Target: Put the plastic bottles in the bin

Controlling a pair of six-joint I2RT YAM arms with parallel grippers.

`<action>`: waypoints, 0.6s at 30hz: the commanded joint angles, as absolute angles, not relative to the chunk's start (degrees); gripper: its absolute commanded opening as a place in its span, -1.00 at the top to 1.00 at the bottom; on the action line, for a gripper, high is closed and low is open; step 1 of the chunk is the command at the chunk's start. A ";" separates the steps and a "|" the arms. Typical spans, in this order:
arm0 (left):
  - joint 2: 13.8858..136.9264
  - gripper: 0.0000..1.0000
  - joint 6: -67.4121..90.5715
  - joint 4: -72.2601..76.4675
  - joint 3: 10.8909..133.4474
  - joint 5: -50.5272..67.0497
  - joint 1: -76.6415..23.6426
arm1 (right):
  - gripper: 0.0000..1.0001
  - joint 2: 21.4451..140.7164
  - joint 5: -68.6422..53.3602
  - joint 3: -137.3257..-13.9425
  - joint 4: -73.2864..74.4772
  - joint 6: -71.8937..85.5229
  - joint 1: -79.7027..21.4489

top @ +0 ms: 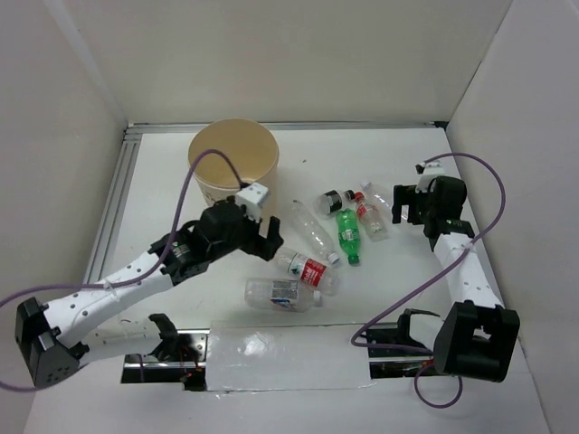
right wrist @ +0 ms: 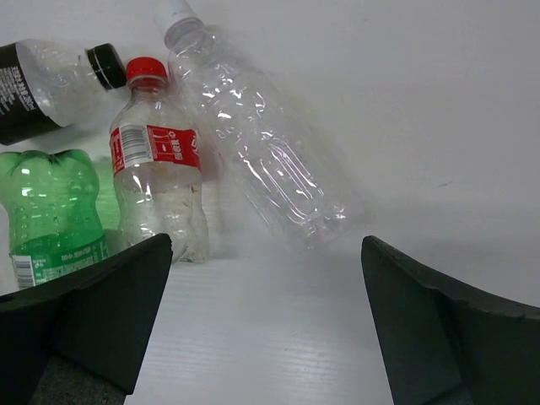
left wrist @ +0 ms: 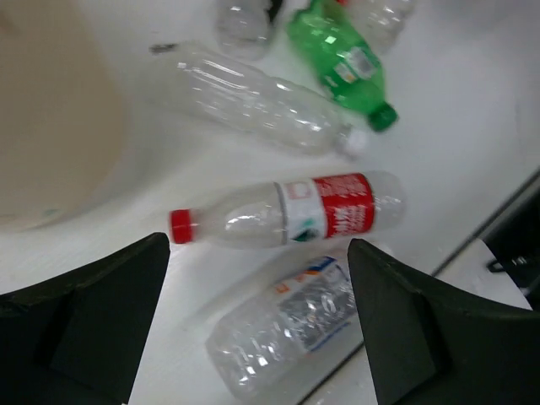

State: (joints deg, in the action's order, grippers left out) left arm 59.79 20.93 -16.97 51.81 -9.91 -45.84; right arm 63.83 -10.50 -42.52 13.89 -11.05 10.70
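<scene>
The open left claw (left wrist: 257, 245) hangs just left of the red-label bottle (left wrist: 295, 211), which lies lengthwise from jaw to jaw, well apart from the open right claw (right wrist: 266, 243).

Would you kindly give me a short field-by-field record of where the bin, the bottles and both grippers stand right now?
bin: tan bucket, upright, back left of the table; no bottle seen inside
bottles: all lying on the table, outside the bin
left gripper: open, empty, pointing toward the red-labelled bottle
right gripper: open, empty, facing the clear white-capped bottle
green bottle: beside the dark-labelled bottle
</scene>
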 commanded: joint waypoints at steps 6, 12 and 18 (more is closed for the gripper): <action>71.87 -0.76 16.71 -24.35 58.88 -13.19 -60.90 | -1.00 67.40 -13.36 -47.72 20.55 -16.35 11.95; 77.78 -0.12 7.83 -25.75 61.70 -9.50 -64.50 | 0.53 69.87 -18.71 -49.13 23.46 -18.54 15.38; 84.01 -0.53 2.38 -26.98 61.70 -5.72 -65.65 | -0.71 71.97 -22.32 -49.65 24.78 -19.33 16.17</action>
